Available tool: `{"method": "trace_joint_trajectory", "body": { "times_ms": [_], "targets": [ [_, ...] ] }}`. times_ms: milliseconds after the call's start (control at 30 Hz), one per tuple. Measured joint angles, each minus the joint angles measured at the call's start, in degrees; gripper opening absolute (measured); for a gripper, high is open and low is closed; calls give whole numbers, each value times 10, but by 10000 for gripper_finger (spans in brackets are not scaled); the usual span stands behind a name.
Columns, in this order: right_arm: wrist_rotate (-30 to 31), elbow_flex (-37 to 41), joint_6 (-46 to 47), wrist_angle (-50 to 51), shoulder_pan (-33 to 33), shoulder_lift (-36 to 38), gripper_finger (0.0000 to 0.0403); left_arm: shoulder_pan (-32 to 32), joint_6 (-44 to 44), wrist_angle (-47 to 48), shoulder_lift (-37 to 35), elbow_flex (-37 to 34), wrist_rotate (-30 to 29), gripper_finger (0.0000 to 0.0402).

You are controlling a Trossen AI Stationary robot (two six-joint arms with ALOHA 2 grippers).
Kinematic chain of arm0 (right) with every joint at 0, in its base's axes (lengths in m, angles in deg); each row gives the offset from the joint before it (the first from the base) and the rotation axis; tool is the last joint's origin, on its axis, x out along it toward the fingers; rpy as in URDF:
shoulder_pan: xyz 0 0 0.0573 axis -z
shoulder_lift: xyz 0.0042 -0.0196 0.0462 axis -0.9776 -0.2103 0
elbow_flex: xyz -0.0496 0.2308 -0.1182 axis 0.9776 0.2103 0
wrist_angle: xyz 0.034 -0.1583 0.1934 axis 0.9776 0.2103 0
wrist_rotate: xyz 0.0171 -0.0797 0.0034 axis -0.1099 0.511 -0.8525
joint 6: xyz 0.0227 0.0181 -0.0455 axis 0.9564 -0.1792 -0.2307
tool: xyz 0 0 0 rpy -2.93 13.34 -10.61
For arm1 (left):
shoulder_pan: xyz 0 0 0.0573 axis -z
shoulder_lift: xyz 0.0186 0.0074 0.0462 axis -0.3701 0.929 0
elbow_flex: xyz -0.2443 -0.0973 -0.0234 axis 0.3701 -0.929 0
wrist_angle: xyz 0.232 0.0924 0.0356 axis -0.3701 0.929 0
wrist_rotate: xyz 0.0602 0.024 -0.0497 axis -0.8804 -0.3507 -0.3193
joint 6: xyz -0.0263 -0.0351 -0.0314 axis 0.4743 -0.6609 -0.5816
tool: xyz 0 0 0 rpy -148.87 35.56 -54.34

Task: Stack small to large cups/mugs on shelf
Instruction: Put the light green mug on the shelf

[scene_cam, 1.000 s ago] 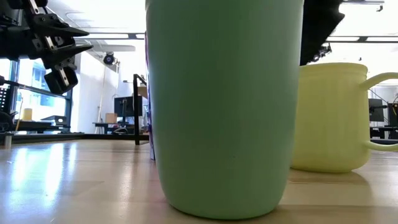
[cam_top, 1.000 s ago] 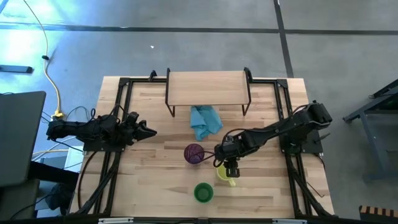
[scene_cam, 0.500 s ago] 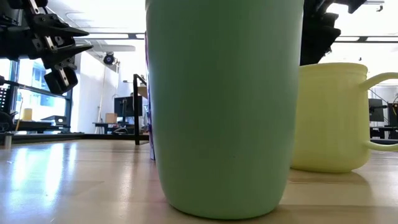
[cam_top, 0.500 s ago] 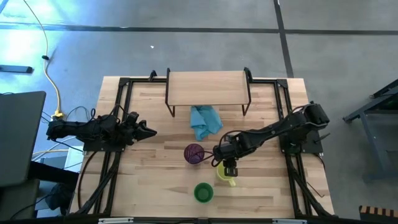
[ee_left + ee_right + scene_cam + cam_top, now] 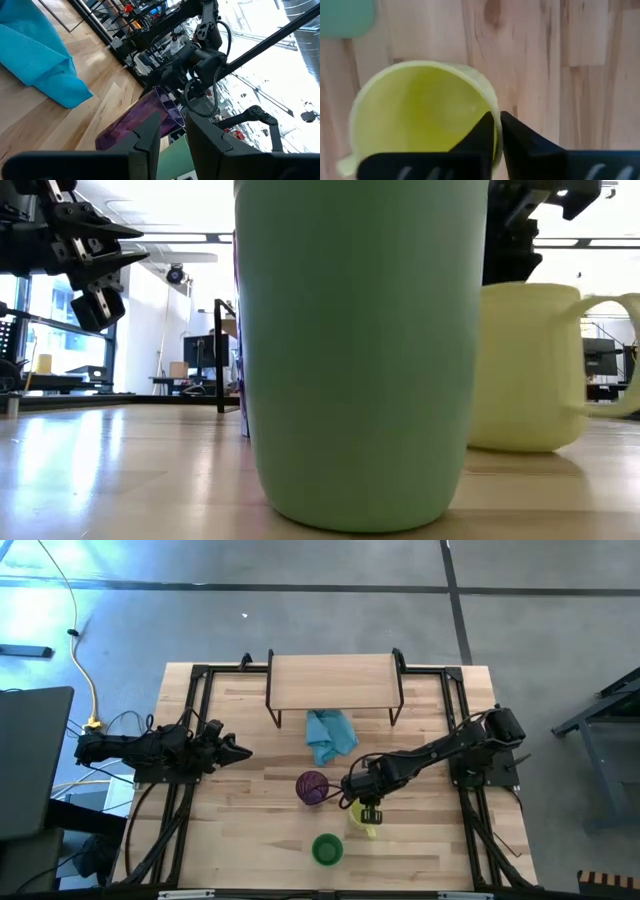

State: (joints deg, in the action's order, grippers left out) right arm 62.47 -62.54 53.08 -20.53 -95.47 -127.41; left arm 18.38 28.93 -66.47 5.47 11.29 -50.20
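Overhead, right gripper (image 5: 496,131) pinches yellow-green mug (image 5: 415,110) rim.

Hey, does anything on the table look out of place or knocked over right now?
Nothing is knocked over. The odd item is the light blue cloth, lying crumpled in front of the shelf. The shelf is bare. The right hand pinches the yellow-green mug by its rim; the left hand waits at the table's left side.
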Motion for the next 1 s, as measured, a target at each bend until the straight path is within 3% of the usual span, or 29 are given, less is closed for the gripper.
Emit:
{"method": "trace_joint_trajectory", "body": {
  "times_ms": [300,633,833,1000],
  "targets": [
    [-9,0,42,54,7,44,3,0,0,1,0,0,-15,83],
    [23,-3,14,129,89,188,1,0,-14,0,0,0,-30,83],
    [59,-94,-92,281,189,219,1,0,-14,-3,0,0,-43,83],
    [72,-213,-210,343,287,203,0,0,-15,-10,0,0,-75,83]
  ]
}}
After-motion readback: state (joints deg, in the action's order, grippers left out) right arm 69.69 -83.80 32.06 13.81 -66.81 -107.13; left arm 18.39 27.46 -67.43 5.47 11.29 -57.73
